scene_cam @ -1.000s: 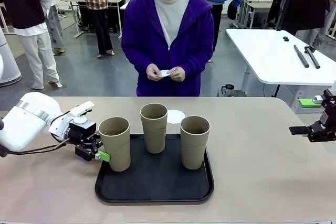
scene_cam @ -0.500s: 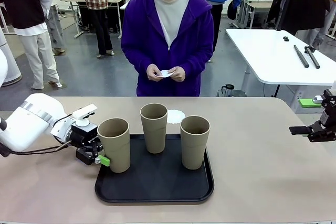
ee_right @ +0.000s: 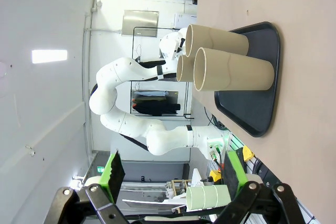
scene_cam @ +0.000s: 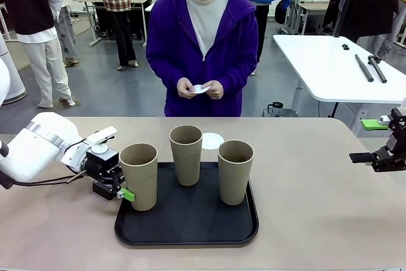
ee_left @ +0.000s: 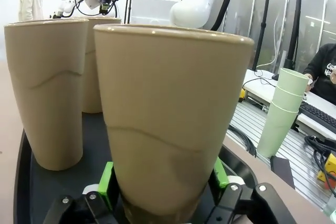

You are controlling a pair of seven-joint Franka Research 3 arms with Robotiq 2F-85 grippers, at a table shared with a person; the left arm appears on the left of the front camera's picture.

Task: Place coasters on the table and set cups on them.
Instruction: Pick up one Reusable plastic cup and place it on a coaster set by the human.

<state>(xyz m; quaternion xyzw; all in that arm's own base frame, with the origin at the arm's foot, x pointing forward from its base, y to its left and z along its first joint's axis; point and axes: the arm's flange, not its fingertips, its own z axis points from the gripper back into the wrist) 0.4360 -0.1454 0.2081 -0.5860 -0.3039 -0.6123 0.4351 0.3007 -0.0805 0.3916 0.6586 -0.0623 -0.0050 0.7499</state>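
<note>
On the tray (scene_cam: pixel 190 217) stand three cups (scene_cam: pixel 186 154); one coaster (scene_cam: pixel 214 139) lies behind its far edge. Left jaws, held level, grip the leftmost cup (scene_cam: pixel 139 177) low; right jaws gape.

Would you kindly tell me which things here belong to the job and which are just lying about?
Job: left cup in the left hand, middle cup, right cup, coaster, table.
Lying about: tray, rods, green cups.

A tall, tapered, tan-brown handleless cup (scene_cam: pixel 139 176) stands upright, its base clasped between the green pads of the left claw (scene_cam: pixel 131 193). Two matching ones stand upright beyond the claw: the middle cup (scene_cam: pixel 186 153) just past the held one, the far cup (scene_cam: pixel 235 171) farther along. A round white lacy coaster (scene_cam: pixel 213 139) lies flat on the beige counter (scene_cam: pixel 317 207) behind the middle cup, well apart from the claw.
</note>
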